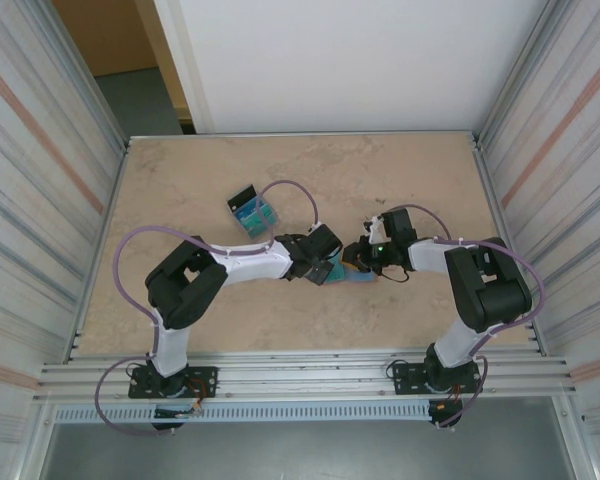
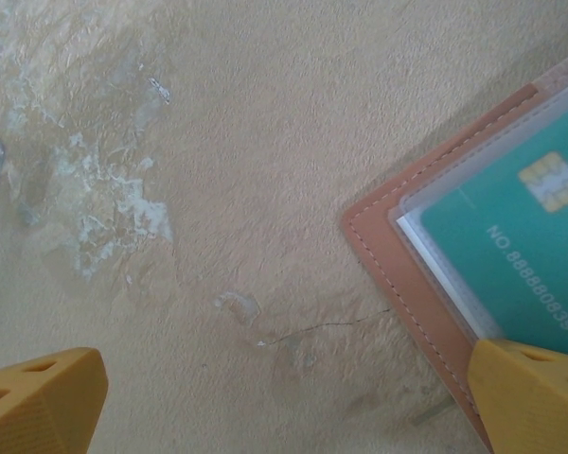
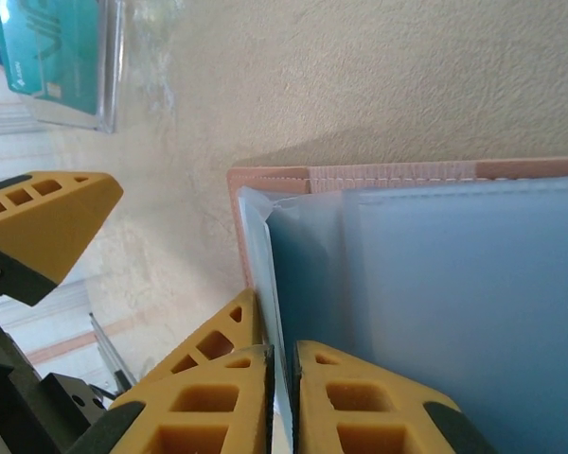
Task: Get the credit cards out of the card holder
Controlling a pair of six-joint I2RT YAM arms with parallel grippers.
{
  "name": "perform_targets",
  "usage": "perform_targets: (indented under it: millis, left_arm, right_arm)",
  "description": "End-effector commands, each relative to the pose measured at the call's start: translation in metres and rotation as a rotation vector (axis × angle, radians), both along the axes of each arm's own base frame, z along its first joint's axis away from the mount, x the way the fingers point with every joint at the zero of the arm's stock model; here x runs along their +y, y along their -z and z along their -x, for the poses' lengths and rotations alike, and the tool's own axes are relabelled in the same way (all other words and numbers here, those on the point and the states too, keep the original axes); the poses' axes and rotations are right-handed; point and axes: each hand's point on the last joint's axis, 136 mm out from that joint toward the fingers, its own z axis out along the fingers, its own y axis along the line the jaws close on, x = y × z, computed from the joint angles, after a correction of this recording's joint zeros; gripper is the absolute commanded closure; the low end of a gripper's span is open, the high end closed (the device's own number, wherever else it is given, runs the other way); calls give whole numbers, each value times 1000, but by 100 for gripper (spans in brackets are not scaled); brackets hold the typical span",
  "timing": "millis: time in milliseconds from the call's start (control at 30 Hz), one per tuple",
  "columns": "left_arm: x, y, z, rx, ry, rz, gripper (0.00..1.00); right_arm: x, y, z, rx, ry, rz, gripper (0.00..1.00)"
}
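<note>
Your right claw (image 3: 284, 357) pinches the near edge of the card holder (image 3: 435, 284), which stretches off to its right, your left claw (image 2: 284, 383) gaping open over its corner.

Beige, marbled table (image 1: 180, 180), its surface bearing pale whitish scuffs. The salmon-pink card holder (image 2: 402, 284) lay opened near the middle, its stitched edge against the tabletop. Well apart, toward the far left, stood a clear box (image 1: 252, 213) holding teal credit cards (image 3: 52, 43).
</note>
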Motion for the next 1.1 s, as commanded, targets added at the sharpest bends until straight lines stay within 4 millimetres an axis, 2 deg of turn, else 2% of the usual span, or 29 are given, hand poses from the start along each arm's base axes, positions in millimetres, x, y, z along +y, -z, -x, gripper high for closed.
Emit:
perform_targets:
  millis: [0,600,967,1067]
  left_arm:
    - [11,15,10,50,-6,-74,1]
    - [10,20,9,56,-6,-80,1]
    - [8,22,9,63,0,-82,1]
    - [8,23,9,64,0,-84,1]
  right_arm:
    - [2,-12,0,-18,-5,-55,89]
    - [-15,-11,-1,-23,32,-67,90]
    - [-10,-17,-3,-24,34,-110,86]
    - [-11,-17,-2,-25,32,-110,90]
